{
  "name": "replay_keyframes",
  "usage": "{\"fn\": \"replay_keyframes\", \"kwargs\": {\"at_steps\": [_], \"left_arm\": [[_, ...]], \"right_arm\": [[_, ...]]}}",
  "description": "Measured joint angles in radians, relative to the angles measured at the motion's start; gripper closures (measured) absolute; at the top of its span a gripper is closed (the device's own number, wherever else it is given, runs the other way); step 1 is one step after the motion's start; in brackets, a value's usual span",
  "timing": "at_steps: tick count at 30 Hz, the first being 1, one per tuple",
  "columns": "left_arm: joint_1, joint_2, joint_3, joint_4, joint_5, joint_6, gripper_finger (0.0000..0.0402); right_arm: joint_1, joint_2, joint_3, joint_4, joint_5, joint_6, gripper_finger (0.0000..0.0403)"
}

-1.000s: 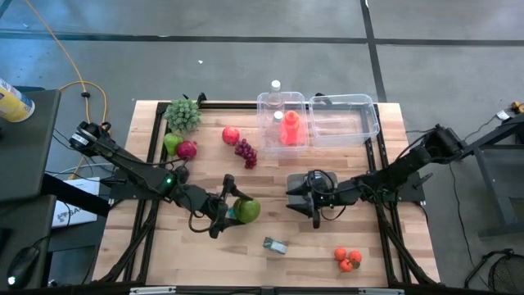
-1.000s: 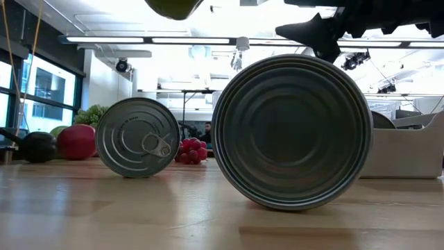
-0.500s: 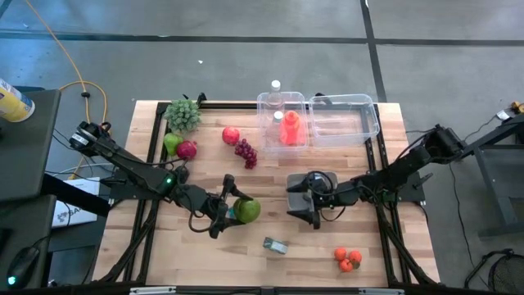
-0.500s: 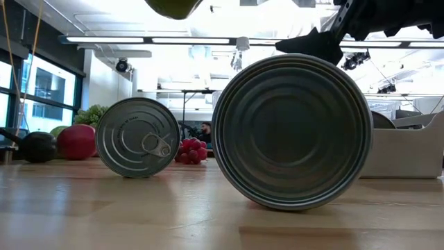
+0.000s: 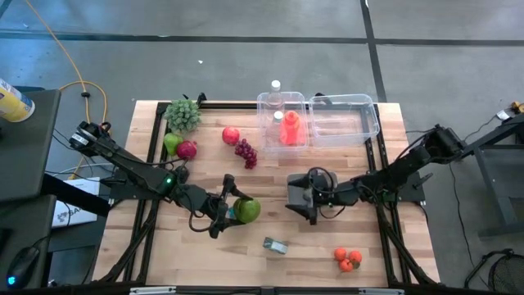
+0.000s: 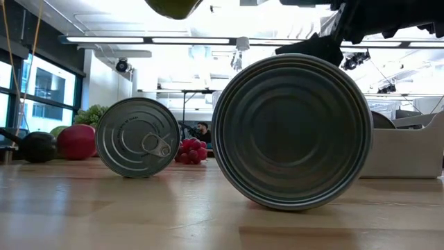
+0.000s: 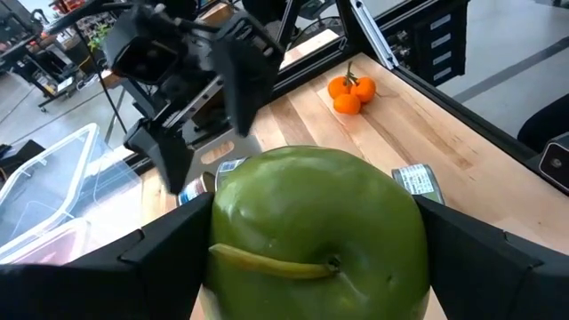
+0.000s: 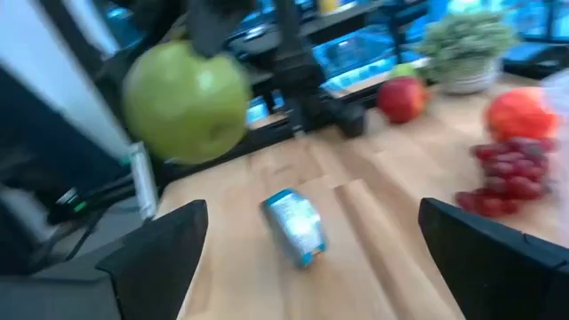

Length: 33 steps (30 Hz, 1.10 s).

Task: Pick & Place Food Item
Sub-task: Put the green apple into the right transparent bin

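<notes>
High view: the green apple [image 5: 247,211] is clamped in the left gripper [image 5: 231,206] — the right gripper [image 5: 300,197], spread wide and empty, is faced across bare wood, near.

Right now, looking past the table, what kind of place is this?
Probably a robotics lab or workshop: long ceiling strip lights over an open room, a bare grey concrete floor, and a pale wooden slatted table set with play food.
</notes>
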Motion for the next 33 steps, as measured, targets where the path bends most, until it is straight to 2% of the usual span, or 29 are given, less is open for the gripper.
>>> {"fn": "replay_keyframes", "kwargs": {"at_steps": [6,11,14,17,23,27,30,33], "left_arm": [[0.0,0.0,0.0,0.0,0.0,-0.003,0.0067],[0.0,0.0,0.0,0.0,0.0,-0.003,0.0067],[0.0,0.0,0.0,0.0,0.0,-0.001,0.0067],[0.0,0.0,0.0,0.003,0.0,0.001,0.0067],[0.002,0.0,0.0,0.04,-0.001,0.034,0.0067],[0.008,0.0,0.0,0.131,-0.001,0.084,0.0067],[0.018,0.0,0.0,0.214,-0.001,0.123,0.0067],[0.039,0.009,0.0,0.29,0.0,0.132,0.0067]], "right_arm": [[0.0,0.0,0.0,-0.004,0.009,-0.01,0.0007],[0.004,0.0,0.0,-0.004,0.008,-0.18,0.0006],[0.013,0.0,0.0,0.001,-0.006,-0.13,0.0009],[0.002,0.0,0.0,0.021,-0.064,-0.09,0.0009],[-0.017,0.032,0.0,0.218,-0.184,-0.007,0.0011],[-0.026,0.072,0.004,0.338,-0.176,0.05,0.0011],[-0.037,0.106,0.018,0.358,-0.19,0.101,0.0011],[-0.054,0.144,0.061,0.401,-0.253,0.131,0.0011]]}}
